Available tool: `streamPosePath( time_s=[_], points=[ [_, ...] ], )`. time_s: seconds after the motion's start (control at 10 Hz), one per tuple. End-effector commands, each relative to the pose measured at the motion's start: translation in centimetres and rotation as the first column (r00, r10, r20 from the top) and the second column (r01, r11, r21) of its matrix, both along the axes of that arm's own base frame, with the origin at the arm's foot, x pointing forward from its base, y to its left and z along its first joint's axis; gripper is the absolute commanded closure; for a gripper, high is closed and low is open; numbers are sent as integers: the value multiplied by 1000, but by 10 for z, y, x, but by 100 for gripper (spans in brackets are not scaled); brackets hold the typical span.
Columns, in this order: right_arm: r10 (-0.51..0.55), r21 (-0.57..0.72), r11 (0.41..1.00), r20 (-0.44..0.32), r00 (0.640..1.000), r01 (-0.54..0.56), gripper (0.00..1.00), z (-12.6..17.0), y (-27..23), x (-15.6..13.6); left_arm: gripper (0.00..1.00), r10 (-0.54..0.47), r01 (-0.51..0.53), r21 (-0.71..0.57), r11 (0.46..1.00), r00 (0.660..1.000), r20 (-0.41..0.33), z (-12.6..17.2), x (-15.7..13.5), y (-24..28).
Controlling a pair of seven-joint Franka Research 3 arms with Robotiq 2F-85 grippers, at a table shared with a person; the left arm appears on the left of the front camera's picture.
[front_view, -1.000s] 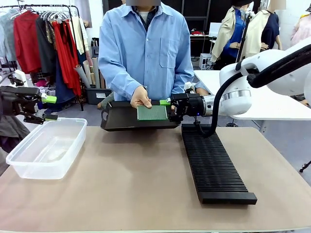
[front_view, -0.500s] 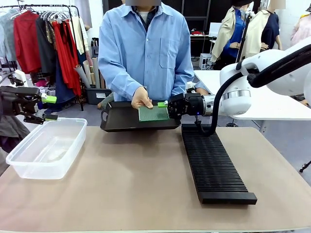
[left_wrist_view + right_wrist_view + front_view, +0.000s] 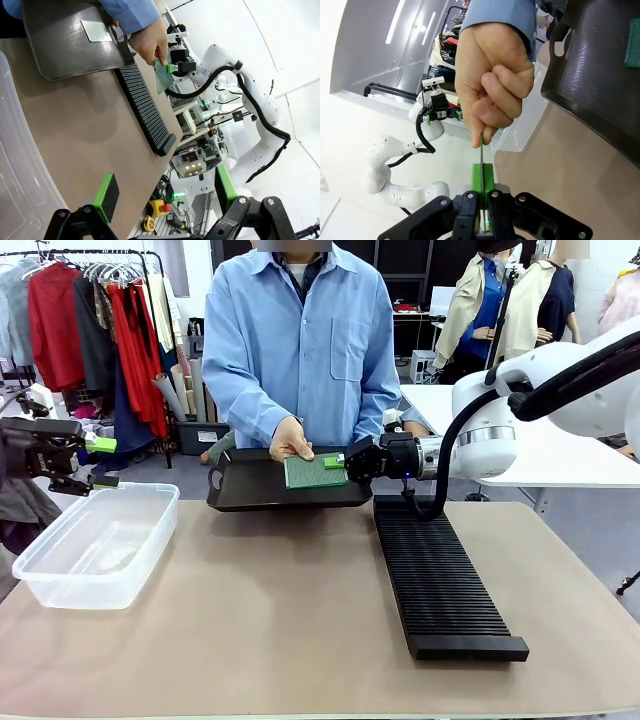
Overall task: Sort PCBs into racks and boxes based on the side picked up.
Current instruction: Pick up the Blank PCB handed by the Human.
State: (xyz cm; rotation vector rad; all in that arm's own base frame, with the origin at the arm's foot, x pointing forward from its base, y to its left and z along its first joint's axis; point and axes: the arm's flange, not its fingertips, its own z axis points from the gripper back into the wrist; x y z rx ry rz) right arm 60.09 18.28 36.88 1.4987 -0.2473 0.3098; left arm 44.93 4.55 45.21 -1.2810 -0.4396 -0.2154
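Observation:
A person's hand (image 3: 291, 440) holds a green PCB (image 3: 313, 472) over the flat black tray (image 3: 250, 490). My right gripper (image 3: 338, 462) is shut on that board's right edge. In the right wrist view the PCB (image 3: 481, 150) stands edge-on between the green pads (image 3: 477, 181), pinched at its far end by the hand (image 3: 492, 85). The long ribbed black rack (image 3: 435, 575) lies on the table below my right arm. At the left, my left gripper (image 3: 100, 462) hangs open and empty above the clear box (image 3: 95, 545). Its fingers (image 3: 106, 197) stand wide apart in the left wrist view.
Another board (image 3: 96, 31) lies flat on the tray (image 3: 60, 50), also seen at the tray's edge (image 3: 633, 42) from the right wrist. The tan table (image 3: 270, 620) stretches between box and rack. Clothes racks and another table stand behind the person.
My right gripper's jaws have closed onto the board's right edge while the person keeps holding it. The left arm has not moved.

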Motion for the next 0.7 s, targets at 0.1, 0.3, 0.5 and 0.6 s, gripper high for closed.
streamPosePath(
  time_s=[0.1, 0.3, 0.5, 0.6],
  points=[
    [-15, -15, 1000, 10, 1000, 15, 100, -1, 6, -3, 0, 2, -2, -1, 1000, 1000, 0, 1, 0, 1],
    [-2, -3, 1000, -1, 1000, 2, 100, -1, 0, 0, 0, 2, -2, -1, 1000, 1000, 0, 1, 0, 1],
    [-2, -3, 1000, -1, 1000, 2, 100, -1, 0, 0, 0, 2, -2, -1, 1000, 1000, 0, 1, 0, 1],
    [-2, -3, 1000, -1, 1000, 2, 100, -1, 0, 0, 0, 2, -2, -1, 1000, 1000, 0, 1, 0, 1]
  ],
)
